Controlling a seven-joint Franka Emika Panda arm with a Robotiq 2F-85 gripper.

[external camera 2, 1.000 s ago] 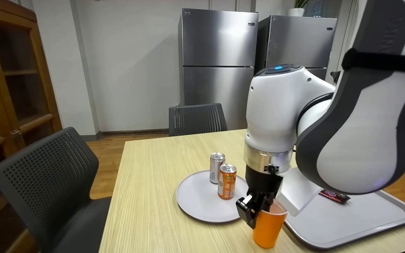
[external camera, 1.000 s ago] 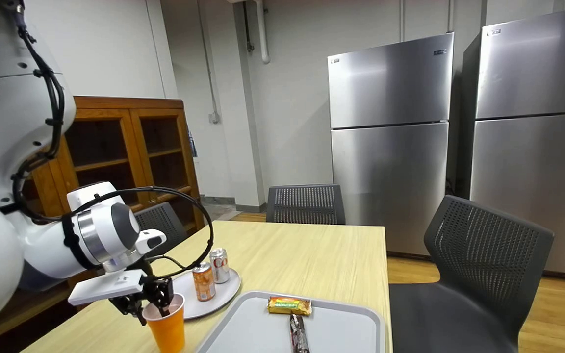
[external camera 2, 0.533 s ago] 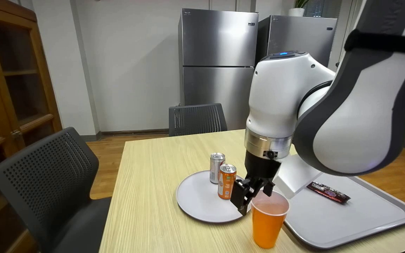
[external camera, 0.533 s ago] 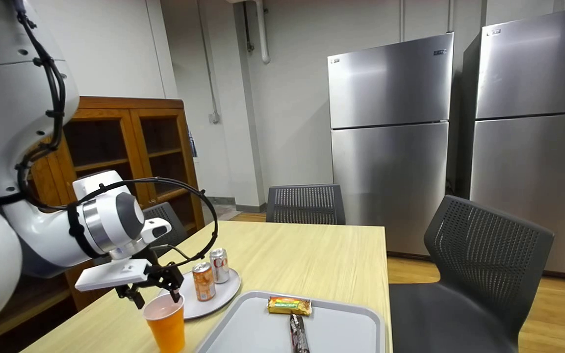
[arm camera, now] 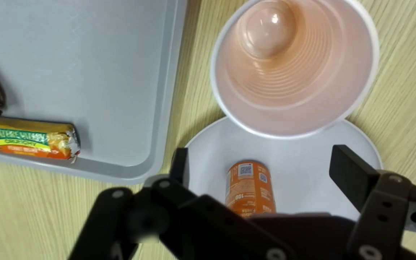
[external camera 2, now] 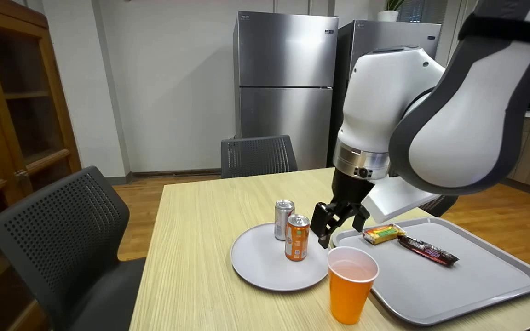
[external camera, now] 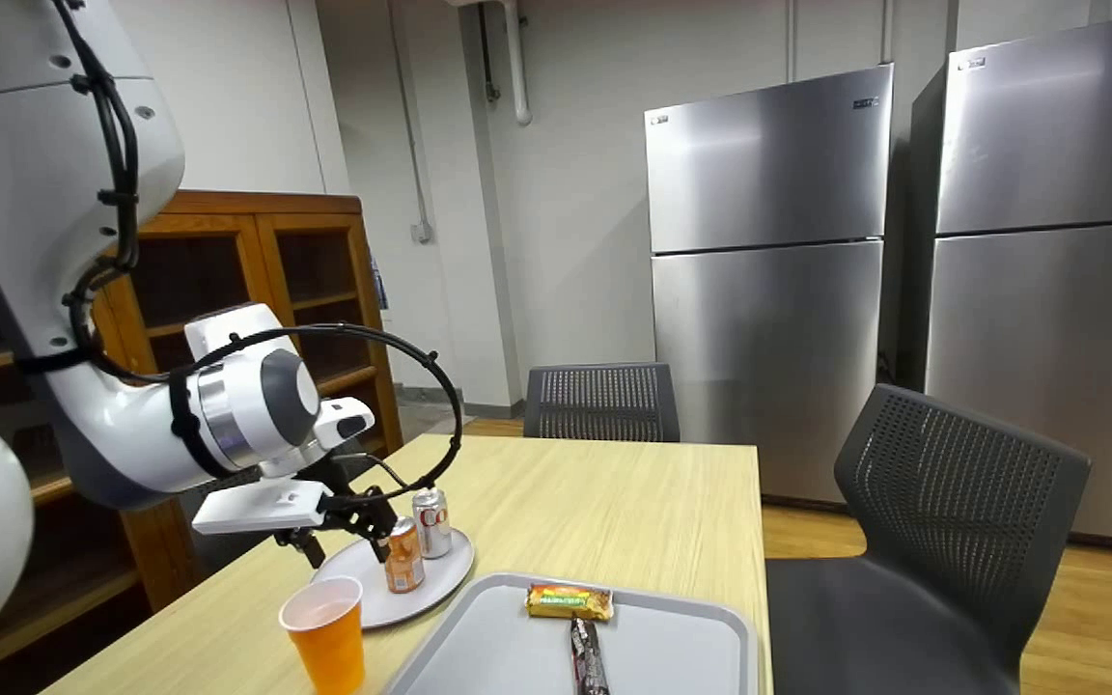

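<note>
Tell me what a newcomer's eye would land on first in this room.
Probably the big white robot arm, leaning over the wood-grain table with its gripper open and holding nothing. Next, perhaps, the bright orange plastic cup, standing upright on the table beside the gray serving tray. Behind the table, two tall stainless-steel refrigerators also stand out in both exterior views.

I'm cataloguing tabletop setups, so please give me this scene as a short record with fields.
Table: light wood
Plate: grey, round
On plate: orange can and silver can, both upright
Tray: grey, rectangular
On tray: yellow wrapped bar, dark wrapped bar
Cup: orange, upright on table, near plate and tray
Fingers: open, holding nothing
Background: refrigerators, wooden cabinet, chairs
</note>
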